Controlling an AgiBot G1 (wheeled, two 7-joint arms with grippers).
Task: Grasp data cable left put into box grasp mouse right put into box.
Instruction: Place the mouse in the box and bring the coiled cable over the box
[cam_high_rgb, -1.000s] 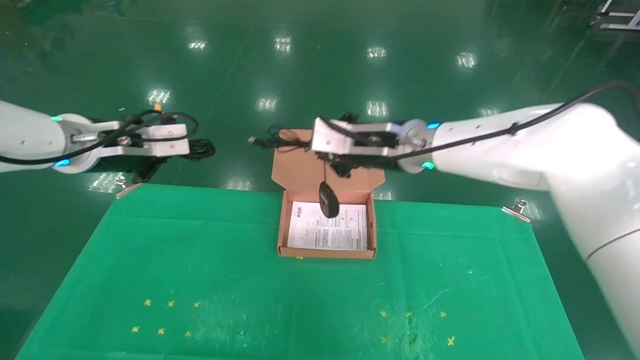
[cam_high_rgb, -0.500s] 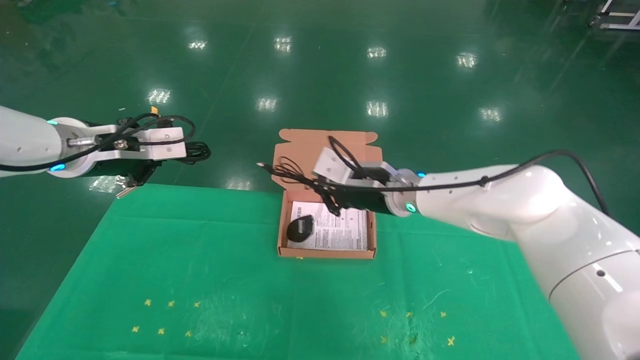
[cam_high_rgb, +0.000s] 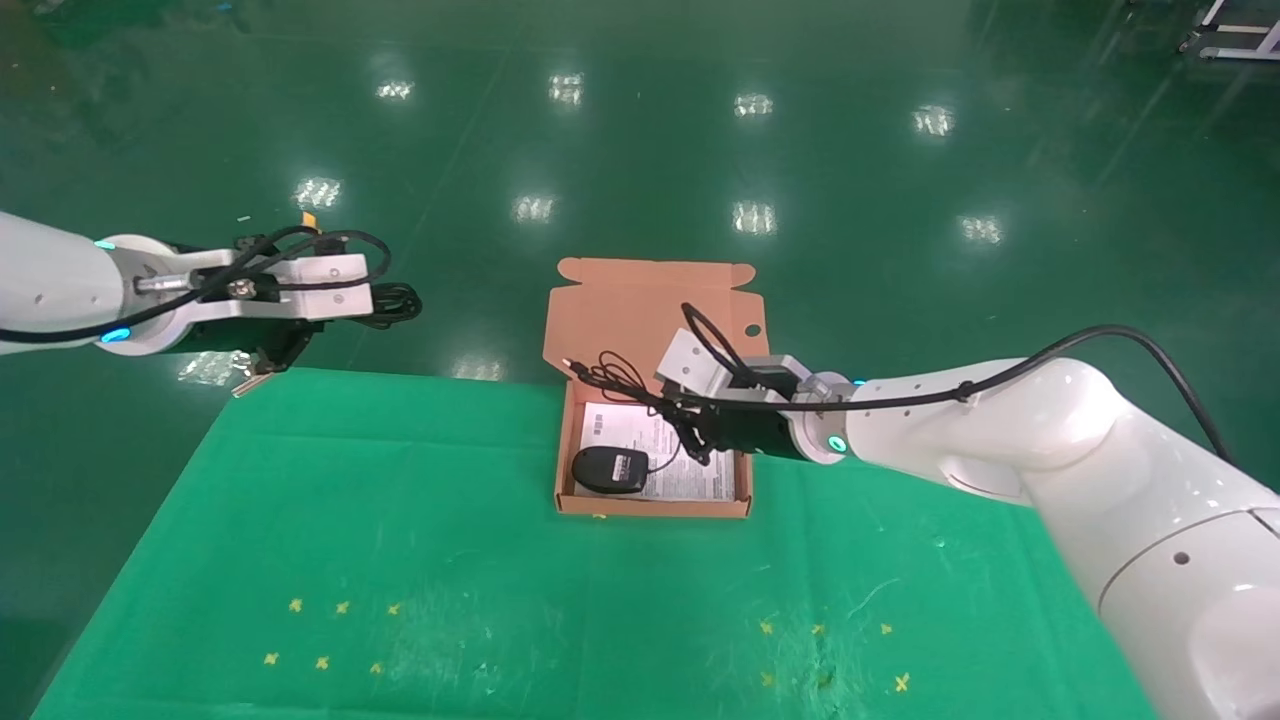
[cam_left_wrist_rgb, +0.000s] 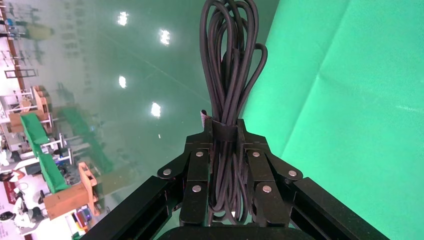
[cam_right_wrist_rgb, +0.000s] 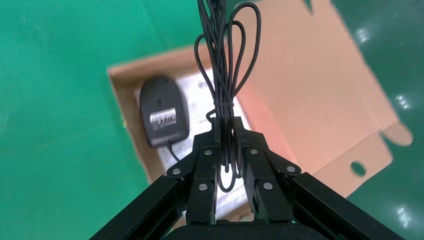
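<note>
The orange-brown box stands open at the table's far middle, its lid folded back. The black mouse lies bottom-up on the white sheet in the box's near left corner; it also shows in the right wrist view. My right gripper hangs low over the box and is shut on the mouse's bundled cord, whose loops stick out over the lid. My left gripper hovers beyond the table's far left corner, shut on the data cable.
A green cloth covers the table, held by metal clips at the far corners. Small yellow marks sit near the front on both sides. A glossy green floor lies beyond.
My right gripper came down and toward me with the cord. The mouse went from dangling above the box to lying inside it. The left arm dipped slightly.
</note>
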